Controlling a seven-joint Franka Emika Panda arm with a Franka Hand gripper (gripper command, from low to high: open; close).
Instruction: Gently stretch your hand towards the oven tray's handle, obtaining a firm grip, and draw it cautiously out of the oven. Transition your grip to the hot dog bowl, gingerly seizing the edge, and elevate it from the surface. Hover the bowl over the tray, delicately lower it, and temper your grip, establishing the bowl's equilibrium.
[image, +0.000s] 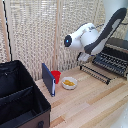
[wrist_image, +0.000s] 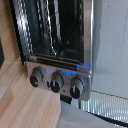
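Here we see the wire-barred oven tray (image: 102, 67) drawn out of the boxy oven (image: 117, 52); we cannot tell whether the hand (image: 84, 58) is spread or clenched.

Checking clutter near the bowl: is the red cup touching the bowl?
Cannot tell. In the exterior view the red cup sits right beside the bowl, their edges meeting in the blur, with no plain gap or contact.
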